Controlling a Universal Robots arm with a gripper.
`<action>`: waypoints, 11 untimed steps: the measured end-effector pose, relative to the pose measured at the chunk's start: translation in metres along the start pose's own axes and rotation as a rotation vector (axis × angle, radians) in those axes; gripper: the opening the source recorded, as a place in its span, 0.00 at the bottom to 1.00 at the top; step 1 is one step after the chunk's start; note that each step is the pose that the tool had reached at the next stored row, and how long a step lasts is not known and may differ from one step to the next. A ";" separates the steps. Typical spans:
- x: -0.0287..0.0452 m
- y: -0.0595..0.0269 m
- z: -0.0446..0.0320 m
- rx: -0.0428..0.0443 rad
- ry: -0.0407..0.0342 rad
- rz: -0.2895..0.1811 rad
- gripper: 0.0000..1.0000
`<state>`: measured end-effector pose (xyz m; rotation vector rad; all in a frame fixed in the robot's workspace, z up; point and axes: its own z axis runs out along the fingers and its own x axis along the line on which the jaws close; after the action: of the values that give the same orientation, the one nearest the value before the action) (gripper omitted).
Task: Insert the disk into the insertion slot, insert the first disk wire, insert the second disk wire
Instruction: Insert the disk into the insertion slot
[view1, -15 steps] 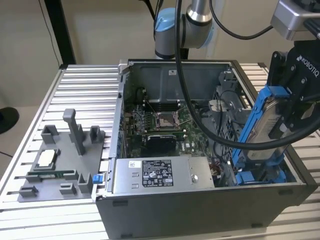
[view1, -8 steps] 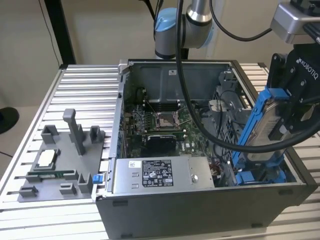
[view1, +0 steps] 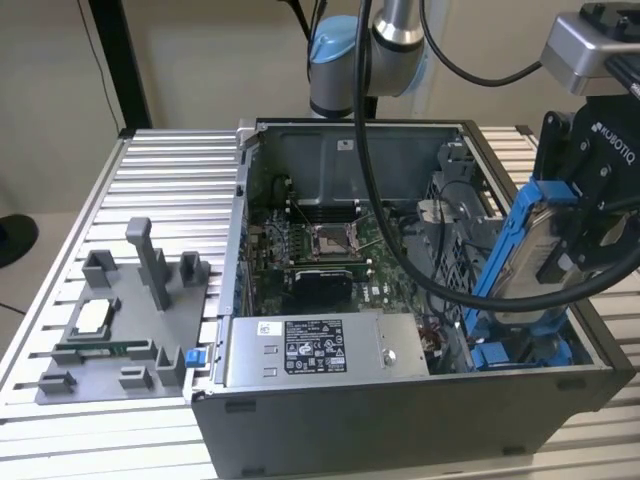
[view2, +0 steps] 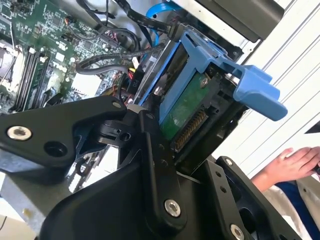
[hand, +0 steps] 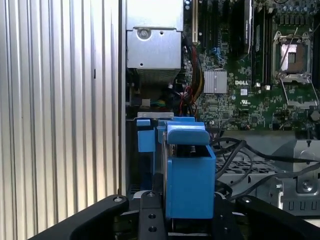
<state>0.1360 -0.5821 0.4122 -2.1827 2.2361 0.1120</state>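
Found the gripper (view1: 572, 245) clamped on the disk (view1: 540, 250), black fingers (view2: 152, 145) pressing the drive body from opposite sides, with the blue carrier frame (hand: 190, 185) projecting beyond the grip in both wrist views. Located the disk aloft and steeply tilted over the corner of the open computer case (view1: 400, 420) at the exterior view's right, lower end directed down toward the insertion slot (view1: 510, 352) and near its blue rails. Could not establish contact between carrier and rails. Noted the green circuit board and connector edge of the disk in the second wrist view, bare of any wire. Judged the step in hand as the first of three, disk insertion, not yet completed, with no part of the carrier seen seated in the bay. Judged the remainder of this step as calling for bringing the tilted carrier into line with the rails, a square entry, and clearance from the black cables (view1: 365, 150) draped across the case interior just beside the disk. Recorded the arm (view1: 345, 60) based beyond the far wall of the case, wrist brought round above the drive bay to hang the gripper over that corner. Further out, recorded the grey power-supply box (view1: 300, 345) along the near wall, a grey fixture plate (view1: 100, 340) on the ribbed table (view1: 170, 180) toward the exterior view's left, well apart from the work, and a person's hand (view2: 292, 160) at the margin of the second wrist view.
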 end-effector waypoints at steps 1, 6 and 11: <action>0.0001 0.0000 0.0007 0.0000 -0.0008 0.000 0.00; 0.0002 -0.0007 0.0036 -0.0003 -0.0059 -0.002 0.00; 0.0004 -0.0012 0.0065 -0.0005 -0.0093 -0.005 0.00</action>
<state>0.1369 -0.5821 0.4056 -2.1830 2.2262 0.1224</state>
